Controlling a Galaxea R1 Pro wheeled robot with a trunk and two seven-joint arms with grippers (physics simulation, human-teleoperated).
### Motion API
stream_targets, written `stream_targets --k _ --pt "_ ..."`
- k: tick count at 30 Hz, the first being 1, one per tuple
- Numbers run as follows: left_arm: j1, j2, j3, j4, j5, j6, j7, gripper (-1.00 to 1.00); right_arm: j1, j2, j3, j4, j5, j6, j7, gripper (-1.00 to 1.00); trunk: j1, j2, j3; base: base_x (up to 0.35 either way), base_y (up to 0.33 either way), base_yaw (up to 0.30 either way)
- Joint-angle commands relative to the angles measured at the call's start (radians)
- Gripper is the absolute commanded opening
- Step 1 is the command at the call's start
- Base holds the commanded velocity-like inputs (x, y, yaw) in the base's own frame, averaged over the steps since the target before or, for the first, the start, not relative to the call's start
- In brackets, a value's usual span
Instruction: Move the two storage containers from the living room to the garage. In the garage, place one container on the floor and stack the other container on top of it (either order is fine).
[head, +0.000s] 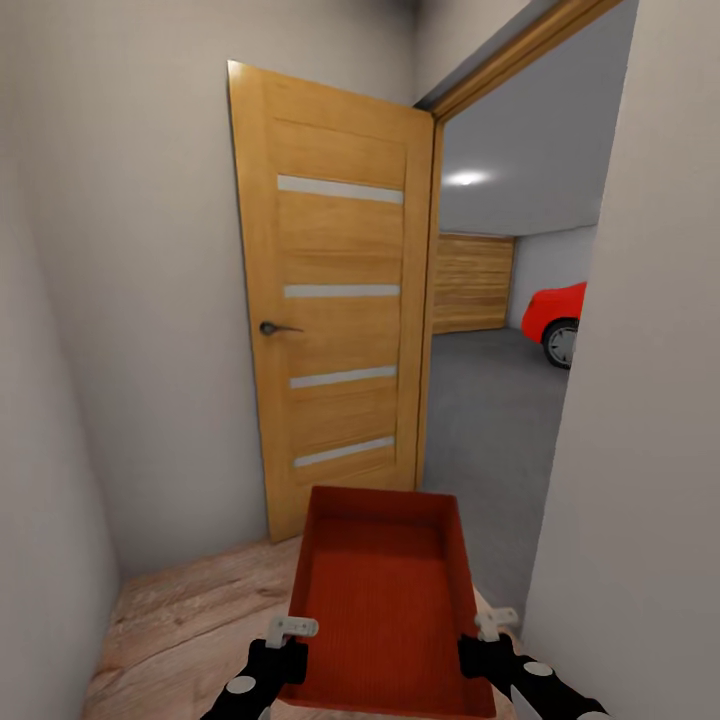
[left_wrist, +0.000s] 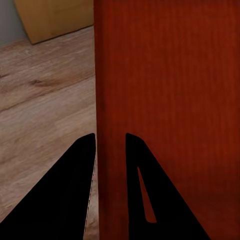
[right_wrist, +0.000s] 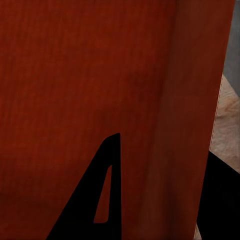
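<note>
Carrying step: the left gripper (head: 292, 630) and right gripper (head: 494, 622) each clench a side wall of 1 storage container (head: 385, 590), held near the open door (head: 335, 300); next, drive right-forward into the garage (head: 490, 400).

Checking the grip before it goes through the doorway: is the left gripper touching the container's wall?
Touching. In the left wrist view the left gripper straddles the storage container's wall, fingers closed against it.
</note>
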Motion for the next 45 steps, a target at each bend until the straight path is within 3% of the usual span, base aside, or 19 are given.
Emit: stream_targets --k 1,16,25,38,45 --pt "-0.001 0.002 -0.004 0.001 0.012 0.005 0.016 -1.0 -0.001 0.0 0.007 -0.001 0.001 -0.097 0.0 -1.0 0.0 -0.001 -0.001 0.251 0.159 -0.005" --pt "-0.001 0.002 -0.004 0.001 0.012 0.004 0.016 -1.0 -0.001 0.0 0.007 -0.001 0.001 -0.097 0.001 -1.0 0.0 -0.001 0.003 0.292 0.147 -0.046" --pt "-0.001 0.002 -0.006 0.001 0.009 0.004 0.016 -1.0 -0.001 -0.001 0.007 -0.001 0.001 -0.097 0.001 -1.0 0.0 -0.001 0.012 0.032 0.012 -0.217" --pt "-0.001 0.002 -0.005 0.002 0.008 0.005 0.016 -1.0 -0.001 -0.001 0.007 -0.001 0.002 -0.097 0.001 -1.0 0.0 -0.001 0.021 0.298 0.0 -0.126" --pt "-0.001 0.002 -0.005 -0.001 0.008 0.004 0.016 -1.0 -0.001 0.0 0.007 -0.001 0.001 -0.097 0.0 -1.0 0.0 -0.001 0.022 0.048 0.0 -0.035"
